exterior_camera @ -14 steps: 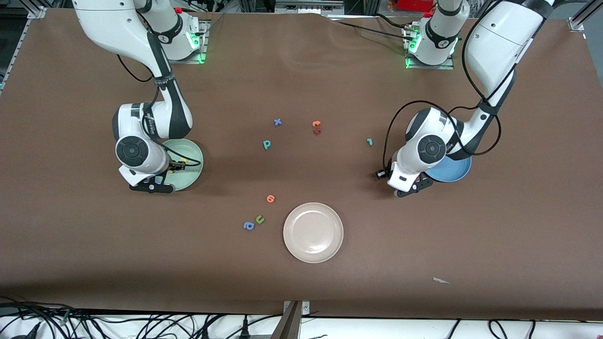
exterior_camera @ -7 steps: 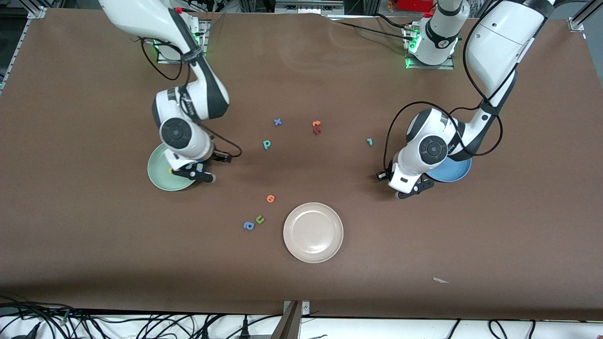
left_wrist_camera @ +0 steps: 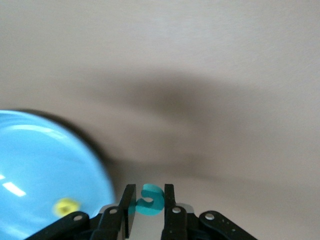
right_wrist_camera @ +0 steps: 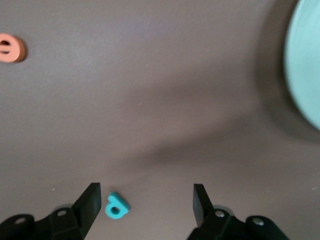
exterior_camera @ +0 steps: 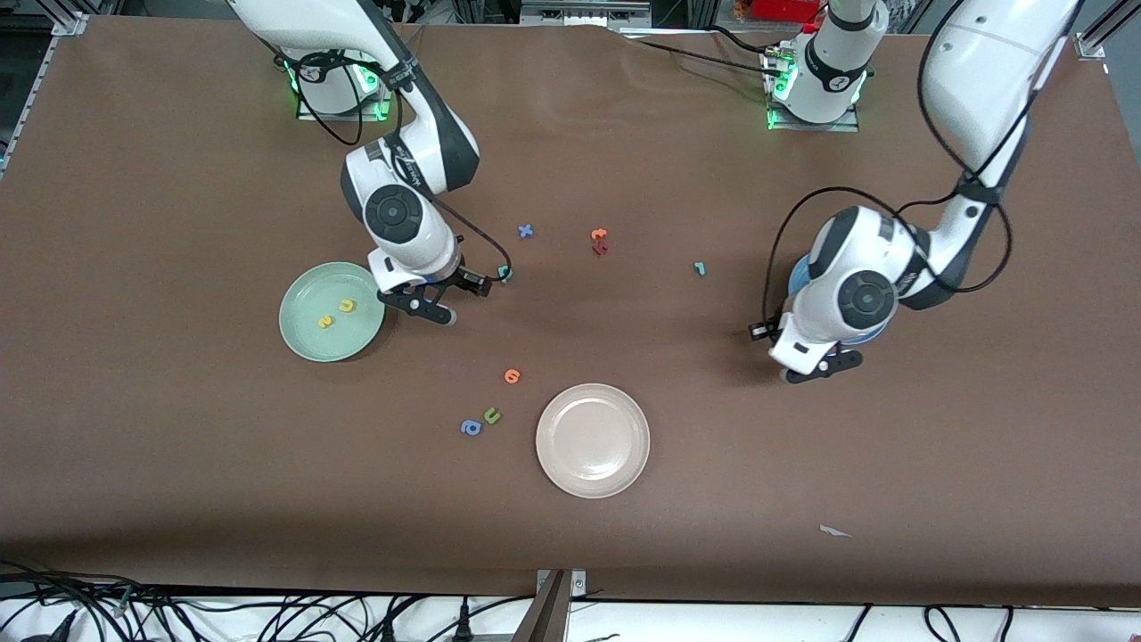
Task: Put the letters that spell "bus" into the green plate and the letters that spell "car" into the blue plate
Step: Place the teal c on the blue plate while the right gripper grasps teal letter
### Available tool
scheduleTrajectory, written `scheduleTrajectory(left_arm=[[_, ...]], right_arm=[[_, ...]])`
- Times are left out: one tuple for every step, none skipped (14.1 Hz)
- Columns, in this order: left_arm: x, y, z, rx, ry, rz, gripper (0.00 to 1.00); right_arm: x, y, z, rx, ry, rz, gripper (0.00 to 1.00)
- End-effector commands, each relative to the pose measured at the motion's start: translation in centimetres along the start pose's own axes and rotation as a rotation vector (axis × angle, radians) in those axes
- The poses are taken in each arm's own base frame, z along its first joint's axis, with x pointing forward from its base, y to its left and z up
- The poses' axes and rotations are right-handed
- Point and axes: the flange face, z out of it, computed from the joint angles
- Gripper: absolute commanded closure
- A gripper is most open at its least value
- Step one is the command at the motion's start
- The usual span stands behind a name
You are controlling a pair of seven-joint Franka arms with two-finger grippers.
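Now | right gripper (exterior_camera: pixel 463 294) left green plate (exterior_camera: pixel 303 334), jaws spread over teal b (right_wrist_camera: pixel 116 205) | left gripper (left_wrist_camera: pixel 147 210) pinching teal c (left_wrist_camera: pixel 148 200)

My black fingers (left_wrist_camera: pixel 127 207) pinched a teal c (left_wrist_camera: pixel 148 199), with the blue plate (left_wrist_camera: pixel 45 165) holding a yellow letter (left_wrist_camera: pixel 65 206) beside it. The teal b (right_wrist_camera: pixel 116 205) lay on the brown table (exterior_camera: pixel 713 464), near the mint-green plate (exterior_camera: pixel 307 337) with two yellow letters (exterior_camera: pixel 335 313). A cream plate (exterior_camera: pixel 593 440), orange letters (exterior_camera: pixel 512 376) and a blue x (exterior_camera: pixel 526 231) showed too.
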Motion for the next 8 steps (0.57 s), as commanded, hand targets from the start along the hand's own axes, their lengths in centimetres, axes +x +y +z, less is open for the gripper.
scheduleTrajectory(left_arm=[[-1.1,-4.0,-2.6,0.011,-0.073,0.122,1.00],[-1.0,-5.6,-2.5,0.017,-0.101,0.154,1.00],[-1.1,-7.3,-1.8,0.018,-0.132,0.184,1.00],[-1.3,-8.9,-1.1,0.015,-0.150,0.212,1.00],[-1.3,-10.5,-0.7,0.008,-0.162,0.235,1.00],[-1.4,-11.9,-0.2,0.001,-0.174,0.252,1.00],[-1.5,-12.5,0.3,-0.003,-0.180,0.267,1.00],[-1.6,-13.0,1.2,0.000,-0.183,0.268,1.00]], right_arm=[[-1.6,-0.6,1.6,0.007,0.000,0.093,0.19],[-2.5,-1.2,1.9,0.005,0.002,0.112,0.19],[-3.3,-2.0,2.4,0.013,0.009,0.104,0.21],[-3.8,-2.4,3.2,0.015,0.013,0.120,0.23],[-4.9,-3.2,4.0,0.020,0.022,0.142,0.23],[-5.4,-3.6,4.5,0.025,0.028,0.147,0.23],[-5.6,-3.7,4.8,0.025,0.028,0.143,0.23],[-5.6,-3.7,4.8,0.024,0.029,0.142,0.23]])
